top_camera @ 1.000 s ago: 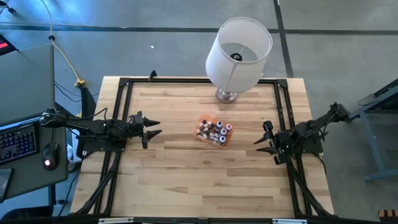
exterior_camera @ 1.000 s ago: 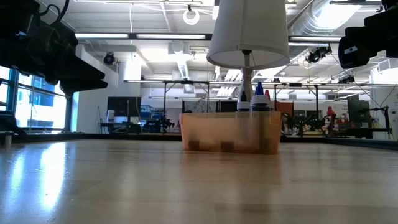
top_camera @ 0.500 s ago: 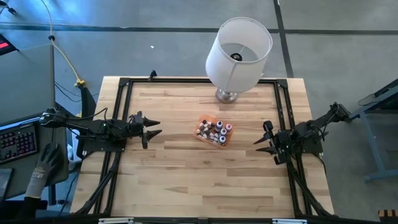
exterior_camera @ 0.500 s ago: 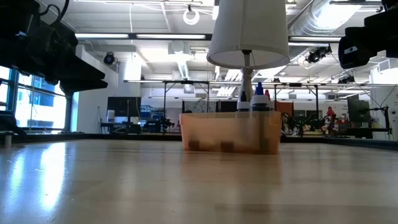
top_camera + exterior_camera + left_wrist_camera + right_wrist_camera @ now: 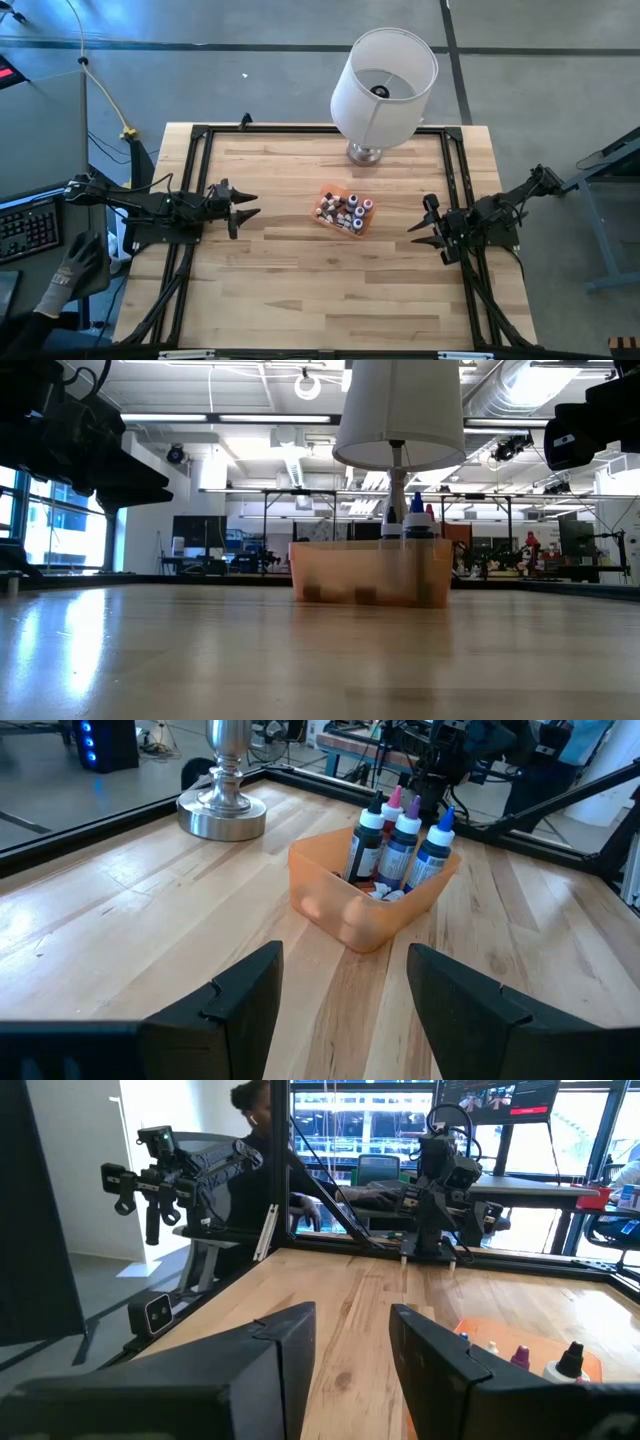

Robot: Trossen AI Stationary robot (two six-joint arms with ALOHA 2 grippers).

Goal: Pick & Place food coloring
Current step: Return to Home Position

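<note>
The food coloring bottles [image 5: 345,209] are small whitish bottles with blue, pink and dark tips. They stand upright in a small orange box [image 5: 345,910] near the table's middle, and also show in the low view [image 5: 415,520] and the right wrist view [image 5: 520,1356]. My left gripper [image 5: 250,205] hovers open to the left of the box, pointing at it [image 5: 345,1005]. My right gripper [image 5: 420,222] hovers open to the right of the box [image 5: 352,1365]. Neither touches anything.
A lamp with a white shade [image 5: 384,84] stands on its metal base [image 5: 222,812] on the far side of the box. A black frame [image 5: 195,180] runs along the table's edges. A person's gloved hand [image 5: 72,275] is at a desk left of the table.
Both arms and the box have kept still. A person's gloved hand has come into view at the desk beyond the table's left edge, near the keyboard.
</note>
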